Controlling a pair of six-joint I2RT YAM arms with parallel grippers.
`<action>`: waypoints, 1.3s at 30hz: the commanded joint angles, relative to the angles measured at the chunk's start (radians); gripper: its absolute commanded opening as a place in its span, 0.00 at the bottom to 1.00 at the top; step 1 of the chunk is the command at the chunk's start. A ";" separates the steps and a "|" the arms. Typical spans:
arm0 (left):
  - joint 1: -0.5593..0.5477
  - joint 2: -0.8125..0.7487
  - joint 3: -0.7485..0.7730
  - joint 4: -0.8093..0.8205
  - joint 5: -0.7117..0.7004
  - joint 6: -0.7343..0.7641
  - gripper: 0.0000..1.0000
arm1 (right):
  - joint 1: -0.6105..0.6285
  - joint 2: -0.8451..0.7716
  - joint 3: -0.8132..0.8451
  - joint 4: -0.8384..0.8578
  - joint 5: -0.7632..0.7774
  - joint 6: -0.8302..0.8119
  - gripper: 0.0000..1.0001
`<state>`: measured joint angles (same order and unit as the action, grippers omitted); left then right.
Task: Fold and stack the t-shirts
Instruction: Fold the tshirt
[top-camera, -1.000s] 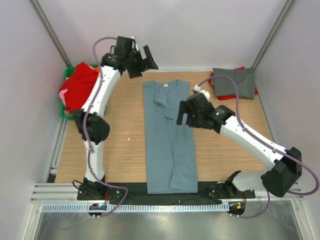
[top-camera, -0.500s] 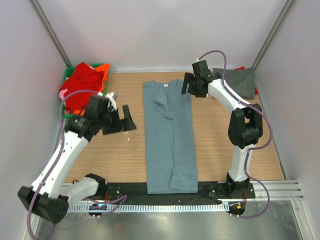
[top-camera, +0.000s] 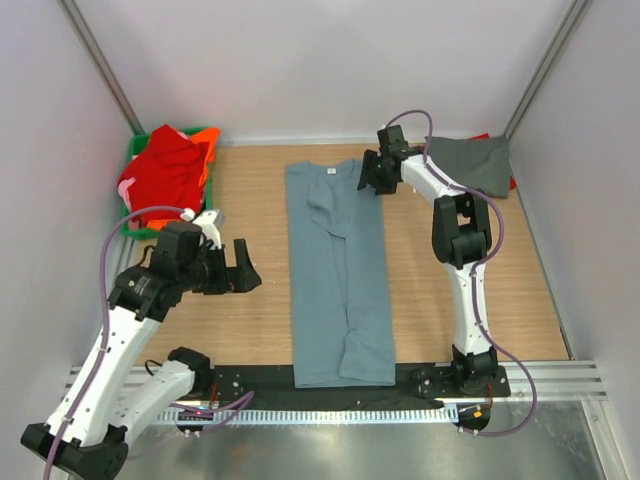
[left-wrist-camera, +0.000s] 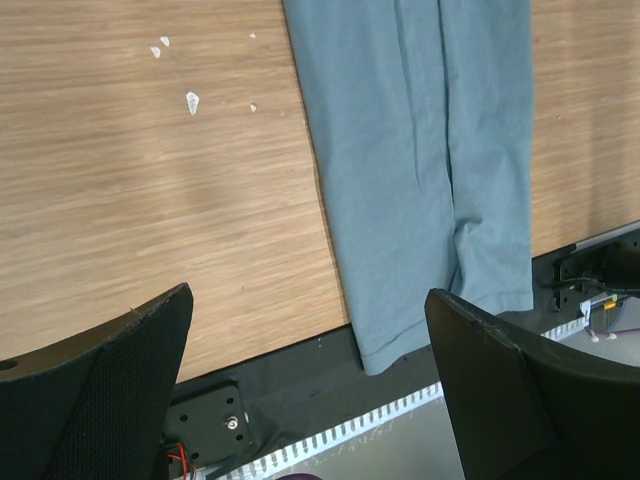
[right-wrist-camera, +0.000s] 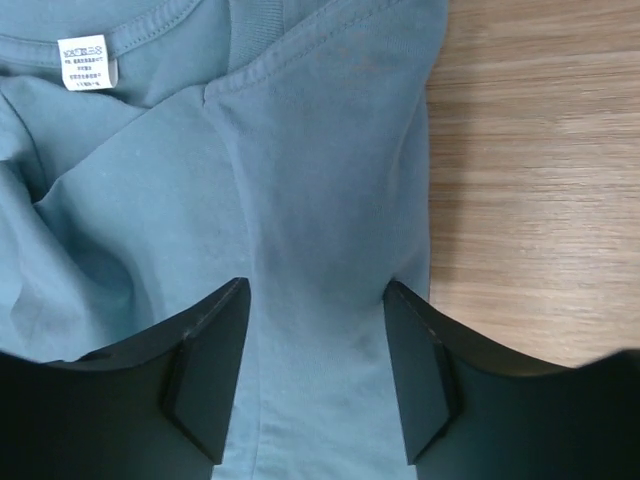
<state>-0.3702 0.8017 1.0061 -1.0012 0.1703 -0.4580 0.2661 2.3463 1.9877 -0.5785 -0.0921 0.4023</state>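
The right gripper (top-camera: 372, 172), arm stretched toward 12 o'clock, sits low over the far right shoulder of the blue-grey t-shirt (top-camera: 338, 270). Its fingers (right-wrist-camera: 210, 370) stand apart astride the cloth, narrower than a second ago. The left gripper (top-camera: 232, 272), spread wide, hovers at 9 o'clock, withdrawn from the far edge. The shirt lies folded lengthwise mid-table (top-camera: 250, 320).

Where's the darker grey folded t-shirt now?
Top view: the darker grey folded t-shirt lies at the table's far right corner, just right of the right gripper at the dusty blue-grey shirt's collar.
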 joint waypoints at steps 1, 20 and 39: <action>-0.001 0.002 -0.017 0.018 0.055 0.025 0.99 | 0.002 0.008 -0.009 0.085 -0.008 0.018 0.60; 0.002 -0.041 -0.115 0.102 0.147 -0.028 0.96 | -0.018 0.185 0.167 0.158 0.317 0.280 0.01; 0.057 0.021 -0.120 0.099 -0.009 -0.100 0.87 | 0.033 -0.260 0.031 0.056 0.417 0.178 0.81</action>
<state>-0.3183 0.8062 0.8864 -0.9318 0.2649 -0.5076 0.2802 2.3543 2.0449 -0.4500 0.1844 0.6598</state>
